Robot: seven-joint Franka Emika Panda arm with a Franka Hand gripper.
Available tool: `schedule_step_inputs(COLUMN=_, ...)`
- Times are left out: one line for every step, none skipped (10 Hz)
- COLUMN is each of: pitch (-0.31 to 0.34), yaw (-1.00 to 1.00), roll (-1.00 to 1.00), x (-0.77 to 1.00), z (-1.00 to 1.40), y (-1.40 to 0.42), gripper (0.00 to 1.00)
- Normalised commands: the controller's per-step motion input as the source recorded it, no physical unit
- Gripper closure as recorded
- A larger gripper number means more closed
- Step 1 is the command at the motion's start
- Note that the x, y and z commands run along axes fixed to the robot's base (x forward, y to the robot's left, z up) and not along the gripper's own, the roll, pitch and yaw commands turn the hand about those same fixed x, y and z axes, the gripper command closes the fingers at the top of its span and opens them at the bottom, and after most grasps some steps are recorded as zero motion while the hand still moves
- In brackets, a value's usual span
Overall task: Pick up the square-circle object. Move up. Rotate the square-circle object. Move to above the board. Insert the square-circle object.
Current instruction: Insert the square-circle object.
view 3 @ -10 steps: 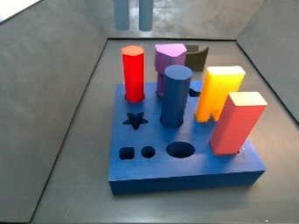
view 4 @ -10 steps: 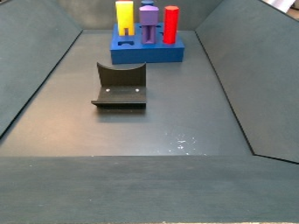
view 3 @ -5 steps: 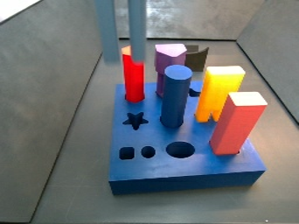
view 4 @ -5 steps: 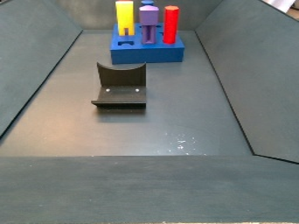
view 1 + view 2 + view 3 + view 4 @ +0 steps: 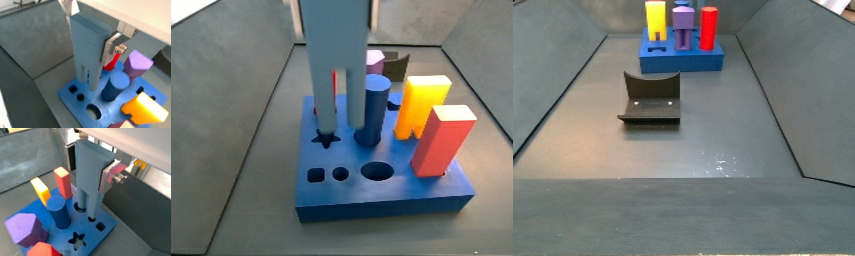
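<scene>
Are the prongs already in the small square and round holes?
No: in a side view the square-circle object, held by the gripper, has its prongs above the board.

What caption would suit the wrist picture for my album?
End effector holds the grey-blue block upright, prongs down, over the blue board of coloured pegs.

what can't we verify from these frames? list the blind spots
- Hand: cut off by the top edge in a side view; only the fingertips and the square-circle object show there.
- Prong tips: in both wrist views they are visible, but their exact height above the board can't be read.
- Red peg: mostly behind the object in a side view.
- Object and hand: not visible in the distant side view; the board is too small there to read its holes.
- Fixture: only partly visible in one wrist view.
</scene>
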Motion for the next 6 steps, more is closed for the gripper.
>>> schedule_step_inputs(pitch=0.044, yaw=0.07, roll=0.39, x=0.11, z=-0.51, y=-0.23, gripper=1.00)
schedule_step_inputs(pitch=0.000, yaw=0.01, roll=0.29, x=0.00, z=-0.57, y=-0.25, gripper=1.00)
schedule_step_inputs(pitch=0.000, yaw=0.05, roll=0.15, x=-0.05, z=-0.44, y=-0.17, gripper=1.00)
schedule_step_inputs(pitch=0.000, yaw=0.05, roll=0.10, x=-0.03, z=-0.38, y=-0.16, gripper=1.00)
schedule_step_inputs(pitch=0.000, yaw=0.01, roll=0.07, x=-0.10, z=-0.34, y=-0.16, gripper=1.00)
schedule_step_inputs(pitch=0.001, yaw=0.00, roll=0.02, x=-0.06, z=-0.30, y=-0.11, gripper=1.00)
